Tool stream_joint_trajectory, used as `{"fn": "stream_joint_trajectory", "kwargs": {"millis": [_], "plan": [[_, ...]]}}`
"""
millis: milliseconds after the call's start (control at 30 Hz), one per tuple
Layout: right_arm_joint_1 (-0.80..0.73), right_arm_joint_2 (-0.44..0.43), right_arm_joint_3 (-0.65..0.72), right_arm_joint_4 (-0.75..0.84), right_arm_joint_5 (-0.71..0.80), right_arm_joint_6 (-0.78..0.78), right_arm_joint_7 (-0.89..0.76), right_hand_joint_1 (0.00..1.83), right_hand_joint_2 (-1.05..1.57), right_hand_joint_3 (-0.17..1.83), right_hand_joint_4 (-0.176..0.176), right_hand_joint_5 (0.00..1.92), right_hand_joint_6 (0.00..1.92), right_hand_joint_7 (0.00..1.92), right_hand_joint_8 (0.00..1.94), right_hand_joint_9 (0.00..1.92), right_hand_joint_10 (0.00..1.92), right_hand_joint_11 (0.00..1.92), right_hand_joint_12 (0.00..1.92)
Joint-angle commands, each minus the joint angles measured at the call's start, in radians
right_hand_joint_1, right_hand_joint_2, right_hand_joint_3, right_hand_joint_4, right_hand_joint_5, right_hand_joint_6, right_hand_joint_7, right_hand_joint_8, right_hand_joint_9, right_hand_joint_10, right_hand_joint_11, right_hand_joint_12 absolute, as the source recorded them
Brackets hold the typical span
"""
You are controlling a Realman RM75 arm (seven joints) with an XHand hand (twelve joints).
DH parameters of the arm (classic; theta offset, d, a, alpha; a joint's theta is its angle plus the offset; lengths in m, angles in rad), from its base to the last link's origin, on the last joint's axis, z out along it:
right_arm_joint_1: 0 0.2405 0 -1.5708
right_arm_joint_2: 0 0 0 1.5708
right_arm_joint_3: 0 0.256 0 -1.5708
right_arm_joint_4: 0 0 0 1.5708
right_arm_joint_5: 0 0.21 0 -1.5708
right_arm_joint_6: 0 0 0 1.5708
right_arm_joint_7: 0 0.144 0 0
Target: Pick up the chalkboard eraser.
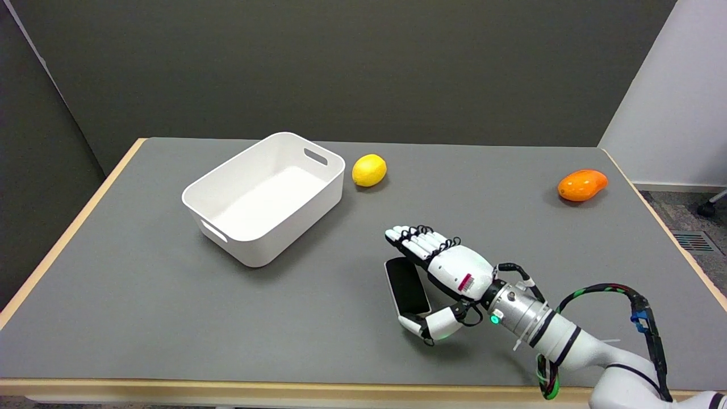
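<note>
The right hand point(440, 278) lay nearest, fingers spread open around the chalkboard eraser point(406, 287), thumb at its six o'clock end, evidently positioned for a grasp; eraser flat on the table point(142, 295).

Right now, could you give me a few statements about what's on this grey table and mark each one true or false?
1. The white plastic bin holds a yellow lemon. False: the yellow lemon lies on the grey table, beside the bin.
2. The black, white-edged chalkboard eraser lies right at the robot's right hand. True.
3. The orange mango-shaped fruit sits near the table's right edge, far from the hand. True.
4. The eraser is already lifted high above the table. False: it sits low at the tabletop, the fingers above it and the thumb at its near end.
5. The bin has cut-out handles. True.
</note>
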Motion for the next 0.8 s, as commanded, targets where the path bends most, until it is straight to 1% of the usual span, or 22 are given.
{"fn": "stream_joint_trajectory", "kwargs": {"millis": [33, 100, 300, 567, 667, 800], "plan": [[0.086, 0.111, 0.003, -0.084, -0.039, -0.009, 0.137, 0.65, 0.54, 0.91, -0.017, 0.0, 0.0, 0.0, 0.1, 0.0, 0.26, 0.0, 0.87], [0.089, 0.142, 0.008, -0.089, -0.074, -0.007, 0.156, 0.65, 0.54, 0.92, -0.007, 0.0, 0.0, 0.0, 0.12, 0.0, 0.28, 0.0, 0.87], [0.093, 0.191, 0.032, -0.12, -0.154, 0.007, 0.227, 0.66, 0.54, 0.92, -0.001, 0.0, 0.0, 0.0, 0.11, 0.0, 0.28, 0.0, 0.86], [0.099, 0.195, 0.078, -0.164, -0.339, 0.04, 0.417, 0.67, 0.53, 0.92, 0.015, 0.0, 0.0, 0.03, 0.13, 0.0, 0.29, 0.0, 0.84], [0.099, 0.193, 0.085, -0.177, -0.367, 0.061, 0.45, 0.67, 0.53, 0.92, 0.018, 0.0, 0.0, 0.03, 0.14, 0.0, 0.29, 0.0, 0.83], [0.095, 0.187, 0.085, -0.19, -0.36, 0.101, 0.479, 0.65, 0.53, 0.92, 0.019, 0.0, 0.0, 0.02, 0.12, 0.0, 0.28, 0.0, 0.83]]}}
